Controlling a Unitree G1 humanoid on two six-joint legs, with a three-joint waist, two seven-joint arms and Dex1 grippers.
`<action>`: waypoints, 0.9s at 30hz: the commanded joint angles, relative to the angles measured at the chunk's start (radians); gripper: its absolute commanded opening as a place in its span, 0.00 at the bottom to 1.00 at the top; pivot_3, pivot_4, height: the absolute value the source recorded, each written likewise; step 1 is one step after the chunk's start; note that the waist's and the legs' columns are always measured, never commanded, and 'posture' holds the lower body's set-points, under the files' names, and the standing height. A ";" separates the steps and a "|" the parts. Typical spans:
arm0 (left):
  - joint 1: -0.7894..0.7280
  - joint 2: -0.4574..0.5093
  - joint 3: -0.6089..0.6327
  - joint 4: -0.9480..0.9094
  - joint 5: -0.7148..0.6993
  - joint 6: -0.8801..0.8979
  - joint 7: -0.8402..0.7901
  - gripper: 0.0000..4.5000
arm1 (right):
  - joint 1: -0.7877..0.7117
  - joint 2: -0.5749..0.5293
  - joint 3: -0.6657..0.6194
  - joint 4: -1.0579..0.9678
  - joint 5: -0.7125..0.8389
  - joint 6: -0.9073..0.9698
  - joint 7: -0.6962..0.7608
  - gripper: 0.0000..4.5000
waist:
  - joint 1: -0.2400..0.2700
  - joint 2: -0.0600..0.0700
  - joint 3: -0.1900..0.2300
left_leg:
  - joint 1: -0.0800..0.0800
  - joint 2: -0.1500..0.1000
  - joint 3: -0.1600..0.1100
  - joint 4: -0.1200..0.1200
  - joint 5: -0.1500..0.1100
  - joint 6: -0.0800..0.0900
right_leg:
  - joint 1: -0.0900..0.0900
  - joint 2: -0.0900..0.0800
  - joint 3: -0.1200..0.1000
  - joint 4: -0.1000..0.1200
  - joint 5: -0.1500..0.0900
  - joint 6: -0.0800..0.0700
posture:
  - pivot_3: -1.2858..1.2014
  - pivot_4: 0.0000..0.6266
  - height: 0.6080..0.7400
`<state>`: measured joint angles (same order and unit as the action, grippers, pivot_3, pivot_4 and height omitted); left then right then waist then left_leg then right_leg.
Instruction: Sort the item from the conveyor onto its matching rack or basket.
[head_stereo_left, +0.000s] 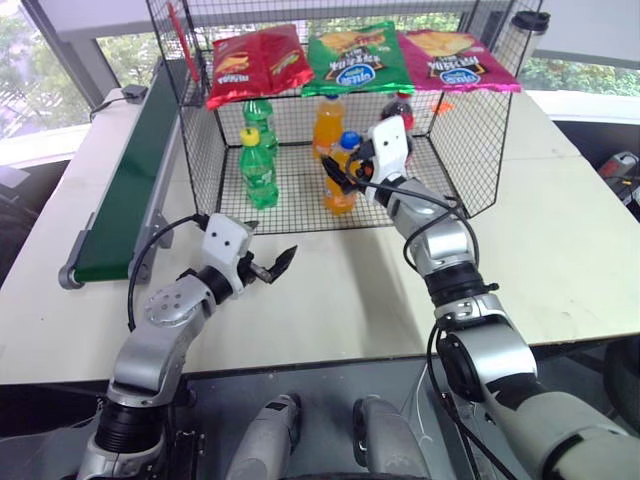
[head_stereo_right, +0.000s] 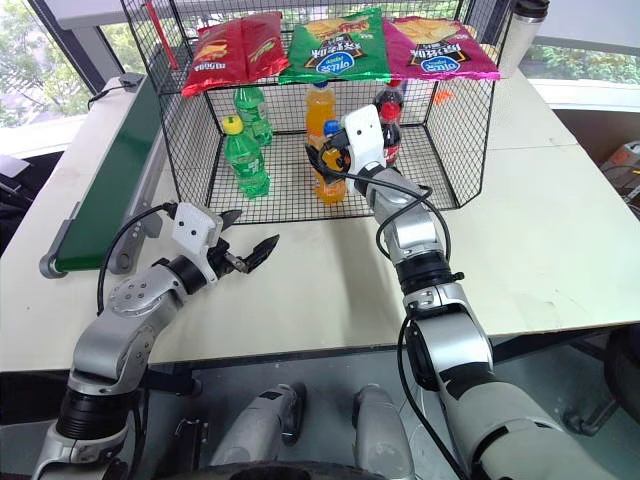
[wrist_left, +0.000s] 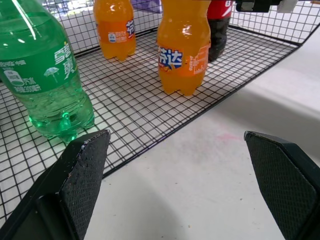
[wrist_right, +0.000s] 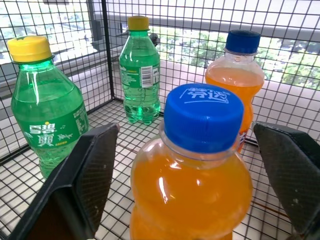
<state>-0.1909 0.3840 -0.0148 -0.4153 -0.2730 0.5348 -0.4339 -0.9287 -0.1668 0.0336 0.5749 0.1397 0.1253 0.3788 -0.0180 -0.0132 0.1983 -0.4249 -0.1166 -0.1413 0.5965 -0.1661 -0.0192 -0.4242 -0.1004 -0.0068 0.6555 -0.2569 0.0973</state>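
The item, a small orange soda bottle with a blue cap (head_stereo_left: 340, 182), stands upright on the grid floor of the black wire basket (head_stereo_left: 470, 150). My right gripper (wrist_right: 186, 130) reaches into the basket and is open. Its fingers (wrist_right: 85, 175) stand on either side of the bottle (wrist_right: 197, 175) with a gap on both sides. My left gripper (head_stereo_left: 268, 250) is open and holds nothing. It hovers over the white table just in front of the basket's open front. The dark green conveyor (head_stereo_left: 125, 180) runs along the table's left side with nothing on it.
Another orange bottle (head_stereo_left: 327, 120), two green bottles (head_stereo_left: 258, 170) and two cola bottles (head_stereo_left: 400, 105) also stand in the basket. Three chip bags (head_stereo_left: 352, 55) lie on its top. A tumbler (head_stereo_left: 525, 30) stands behind it. Bare table (head_stereo_left: 560, 230) lies to the right.
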 joint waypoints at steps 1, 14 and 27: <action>-0.003 0.002 0.009 -0.027 -0.001 -0.019 0.000 1.00 | -0.011 -0.005 -0.008 -0.074 -0.005 0.002 0.006 1.00 | 0.000 0.000 0.000 | 0.000 0.001 0.001 0.000 0.000 0.000 | 0.000 0.001 0.001 0.000 0.000 -0.001 | 0.52 0.24 0.99; 0.034 -0.006 0.018 -0.051 -0.042 -0.008 -0.023 1.00 | 0.239 -0.163 -0.056 -0.625 0.138 0.350 0.122 1.00 | 0.006 0.000 0.000 | 0.000 0.004 0.002 0.000 0.000 0.000 | -0.001 0.003 0.002 -0.001 0.001 -0.002 | 0.52 0.24 0.99; 0.118 0.042 0.047 -0.067 -0.078 0.033 -0.043 1.00 | 0.566 -0.248 -0.041 -1.037 0.318 0.650 0.159 1.00 | 0.007 0.000 0.000 | 0.000 0.009 0.005 0.001 0.000 0.000 | -0.001 0.004 0.002 -0.004 0.002 -0.010 | 0.52 0.24 0.99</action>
<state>-0.0806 0.4133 0.0135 -0.4411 -0.3383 0.5654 -0.4707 -0.3684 -0.4128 0.0124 -0.4264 0.4487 0.7787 0.5507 -0.0107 -0.0133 0.1980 -0.4247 -0.1074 -0.1364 0.5975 -0.1664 -0.0195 -0.4246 -0.0969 -0.0053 0.6514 -0.2544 0.0869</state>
